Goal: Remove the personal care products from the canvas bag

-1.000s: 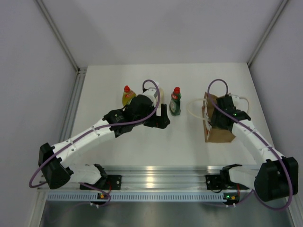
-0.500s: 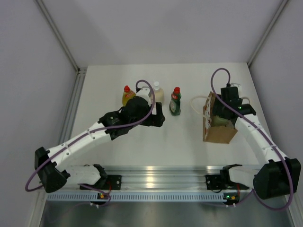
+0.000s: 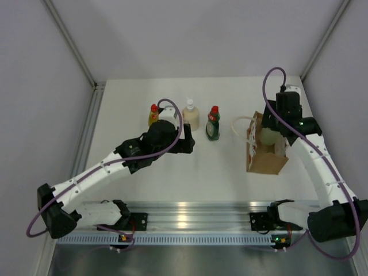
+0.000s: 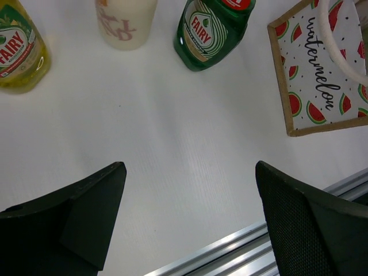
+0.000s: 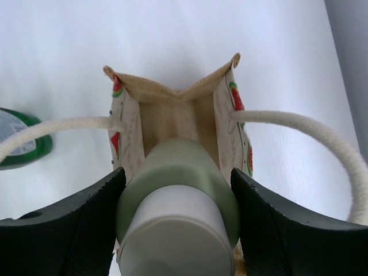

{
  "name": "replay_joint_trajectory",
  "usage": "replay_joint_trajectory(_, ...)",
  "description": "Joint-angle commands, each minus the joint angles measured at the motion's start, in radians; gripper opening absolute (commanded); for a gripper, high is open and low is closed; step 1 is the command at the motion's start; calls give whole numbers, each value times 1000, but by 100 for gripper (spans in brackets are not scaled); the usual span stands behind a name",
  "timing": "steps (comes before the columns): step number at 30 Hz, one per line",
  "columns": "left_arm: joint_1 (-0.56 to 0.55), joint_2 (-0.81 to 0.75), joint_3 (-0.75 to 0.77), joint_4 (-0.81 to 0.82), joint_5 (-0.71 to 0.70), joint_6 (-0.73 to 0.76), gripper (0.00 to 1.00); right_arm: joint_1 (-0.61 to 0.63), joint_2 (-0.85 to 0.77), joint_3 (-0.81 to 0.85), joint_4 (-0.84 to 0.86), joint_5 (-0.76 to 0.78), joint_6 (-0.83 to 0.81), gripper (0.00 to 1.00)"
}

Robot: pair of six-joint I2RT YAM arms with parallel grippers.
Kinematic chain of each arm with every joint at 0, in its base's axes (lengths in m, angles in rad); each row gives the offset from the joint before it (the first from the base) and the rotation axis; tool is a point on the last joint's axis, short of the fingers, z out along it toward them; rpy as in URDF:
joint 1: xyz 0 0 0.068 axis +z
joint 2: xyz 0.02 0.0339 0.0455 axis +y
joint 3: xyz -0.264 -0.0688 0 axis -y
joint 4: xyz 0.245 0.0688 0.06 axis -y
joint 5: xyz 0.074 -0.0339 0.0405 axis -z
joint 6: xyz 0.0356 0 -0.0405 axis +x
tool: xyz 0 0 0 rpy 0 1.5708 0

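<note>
The canvas bag (image 3: 267, 161) stands at the right, mouth open, with white handles. My right gripper (image 3: 275, 131) is shut on the pale grey-beige bottle with the white cap (image 3: 268, 136) and holds it still partly inside the bag; in the right wrist view the bottle (image 5: 178, 190) sits between both pads in the bag's mouth. The yellow bottle (image 3: 153, 115), the cream bottle (image 3: 190, 117) and the dark green bottle (image 3: 213, 125) stand in a row at the back. My left gripper (image 3: 185, 142) is open and empty just in front of them.
In the left wrist view the yellow bottle (image 4: 17, 49), cream bottle (image 4: 125, 23), green bottle (image 4: 210, 31) and the bag's watermelon-printed panel (image 4: 322, 75) lie ahead of the open gripper (image 4: 190, 172). A metal rail (image 3: 195, 210) runs along the table's near edge.
My left gripper stayed open and empty and moved only a little. My right gripper rose with the pale bottle in it.
</note>
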Motion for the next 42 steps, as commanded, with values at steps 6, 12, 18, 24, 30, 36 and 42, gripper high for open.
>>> replay_joint_trajectory(6, 7, -75, -20, 11, -113, -40, 98, -20, 10, 262, -32, -27, -36, 0)
replay_joint_trajectory(12, 16, -107, -27, -15, -168, -54, 98, 27, 47, 427, -86, -100, -50, 0)
replay_joint_trajectory(18, 19, -127, -22, -36, -206, -49, 98, 233, 86, 548, -126, -66, -32, 0)
replay_joint_trajectory(24, 22, -167, -20, -97, -301, -38, 98, 536, 165, 569, -102, -6, 5, 0)
replay_joint_trajectory(30, 24, -259, -33, -162, -381, -34, 98, 685, 264, 540, 1, 0, 22, 0)
replay_joint_trajectory(36, 24, -357, -45, -211, -355, -23, 98, 749, 366, 467, 188, -35, 4, 0)
replay_joint_trajectory(42, 24, -420, -37, -254, -253, 37, 98, 762, 422, 307, 440, -72, -30, 0)
